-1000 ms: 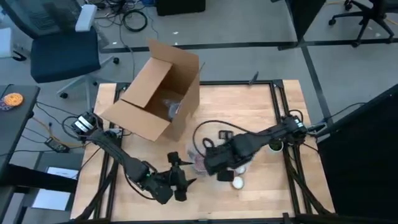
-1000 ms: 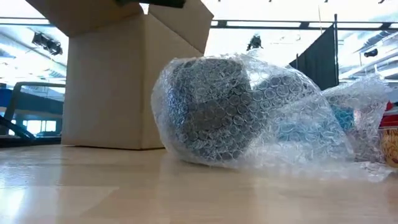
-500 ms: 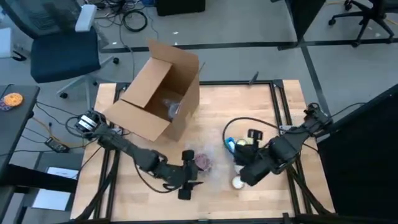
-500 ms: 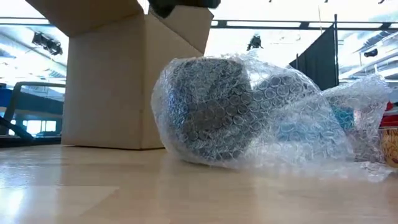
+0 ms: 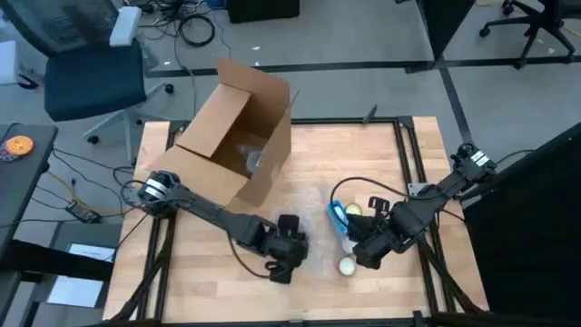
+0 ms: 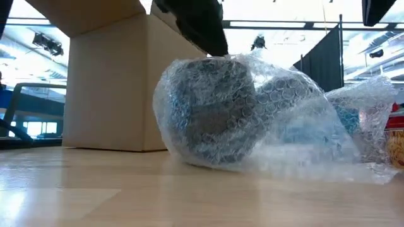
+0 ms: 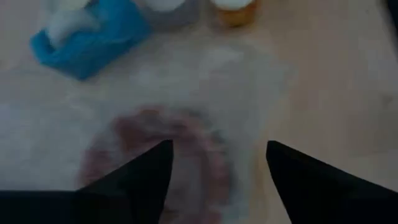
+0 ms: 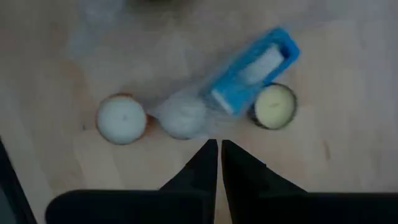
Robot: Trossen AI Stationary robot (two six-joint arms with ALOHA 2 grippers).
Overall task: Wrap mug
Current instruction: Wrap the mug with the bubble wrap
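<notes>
Mug: we see the mug (image 6: 211, 110), swathed in bubble wrap (image 6: 297, 126), lying on its side on the bench (image 5: 218, 282), in front of the cardboard box (image 5: 231, 132).
Left tool: our left tool (image 7: 217, 168) hangs directly over the wrapped mug, fingers (image 7: 149, 171) spread wide, one over it and the other off to one side; we cannot tell if they touch the wrap.
Right tool: our right tool (image 8: 219, 155) sits well to the mug's right, fingers pressed together on nothing, above a blue item (image 8: 252, 71) and three round pale-topped items (image 8: 121, 118).
</notes>
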